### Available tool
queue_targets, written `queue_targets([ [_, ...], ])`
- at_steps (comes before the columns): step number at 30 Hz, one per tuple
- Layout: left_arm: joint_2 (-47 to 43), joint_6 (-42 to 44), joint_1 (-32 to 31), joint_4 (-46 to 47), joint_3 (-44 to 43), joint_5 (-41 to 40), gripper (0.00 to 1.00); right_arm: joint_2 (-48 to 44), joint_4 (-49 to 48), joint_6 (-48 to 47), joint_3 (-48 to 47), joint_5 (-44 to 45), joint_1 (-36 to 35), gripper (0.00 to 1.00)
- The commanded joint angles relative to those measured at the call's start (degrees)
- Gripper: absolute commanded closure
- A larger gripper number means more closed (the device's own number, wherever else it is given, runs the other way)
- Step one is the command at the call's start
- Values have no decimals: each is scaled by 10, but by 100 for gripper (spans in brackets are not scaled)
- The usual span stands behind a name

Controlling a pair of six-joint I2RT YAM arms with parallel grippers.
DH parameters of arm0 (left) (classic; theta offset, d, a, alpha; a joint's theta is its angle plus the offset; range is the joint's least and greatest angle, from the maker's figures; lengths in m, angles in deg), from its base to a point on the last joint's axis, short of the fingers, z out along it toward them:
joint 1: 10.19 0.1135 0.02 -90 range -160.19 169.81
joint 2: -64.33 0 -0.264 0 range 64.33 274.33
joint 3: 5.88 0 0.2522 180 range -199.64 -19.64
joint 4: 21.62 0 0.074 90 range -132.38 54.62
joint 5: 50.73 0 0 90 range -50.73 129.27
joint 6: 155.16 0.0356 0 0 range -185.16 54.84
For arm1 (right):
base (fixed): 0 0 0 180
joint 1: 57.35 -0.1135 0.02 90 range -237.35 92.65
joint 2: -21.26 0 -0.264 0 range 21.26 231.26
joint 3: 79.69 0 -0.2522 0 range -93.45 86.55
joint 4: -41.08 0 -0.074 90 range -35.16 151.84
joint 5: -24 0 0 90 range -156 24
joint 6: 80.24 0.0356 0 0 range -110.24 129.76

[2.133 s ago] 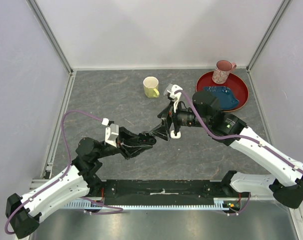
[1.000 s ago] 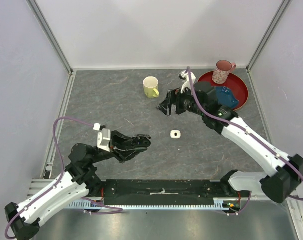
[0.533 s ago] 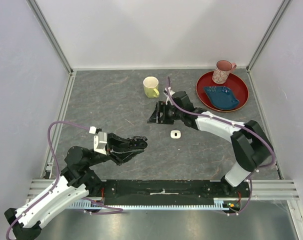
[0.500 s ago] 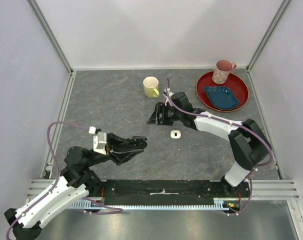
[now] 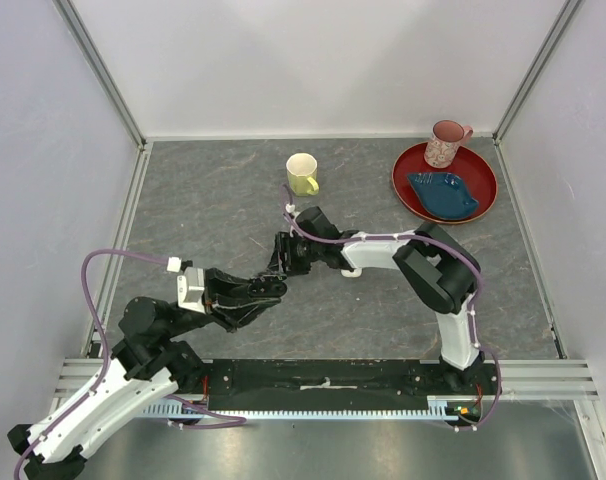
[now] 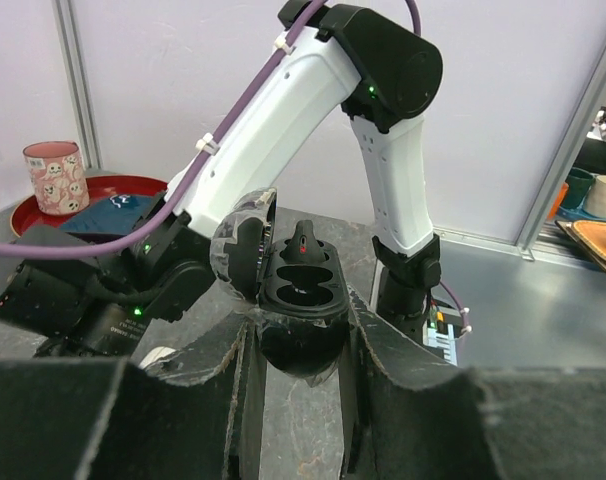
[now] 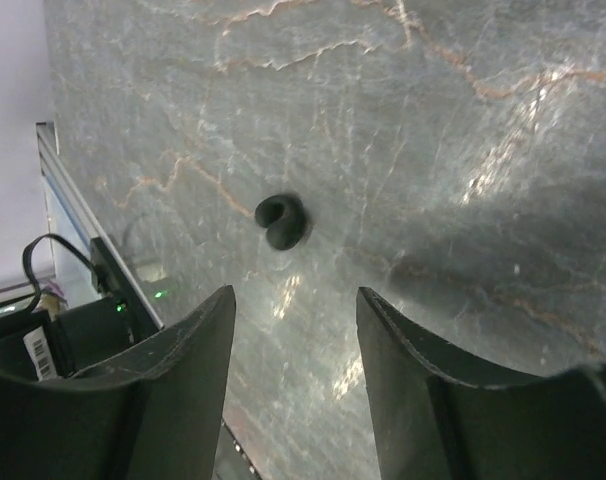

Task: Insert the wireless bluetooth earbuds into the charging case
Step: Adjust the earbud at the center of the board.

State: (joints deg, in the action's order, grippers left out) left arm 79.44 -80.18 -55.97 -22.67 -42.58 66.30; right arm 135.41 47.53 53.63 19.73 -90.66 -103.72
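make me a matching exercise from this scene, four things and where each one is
1 charging case
2 black earbud
3 pink cup
4 yellow mug

a standing on the red plate
b standing alone at the far side of the table
c clamped in the left jaws, lid open
d lying on the table just ahead of the open right jaws

Pairs: 1-c, 2-d, 3-a, 4-b

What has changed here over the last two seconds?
The right arm swung left; the right fingers, apart, now aim at a black earbud without touching. The left fingers, holding the open black charging case, drew back towards their base. The yellow mug and red plate stayed.
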Motion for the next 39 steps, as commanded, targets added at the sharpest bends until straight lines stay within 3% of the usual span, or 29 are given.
queue_targets([
  [1,-18,21,-2,-10,-17,-19,98,30,-36,8,-40,2,-1,43],
  [14,-11,26,-2,-14,-16,-22,98,84,-10,-12,-91,27,-19,51],
  [31,-17,26,-2,-20,-14,-28,98,109,34,-53,-95,83,-50,69],
  [39,-15,23,-3,-19,-13,-27,98,100,53,-81,-85,107,-57,72],
])
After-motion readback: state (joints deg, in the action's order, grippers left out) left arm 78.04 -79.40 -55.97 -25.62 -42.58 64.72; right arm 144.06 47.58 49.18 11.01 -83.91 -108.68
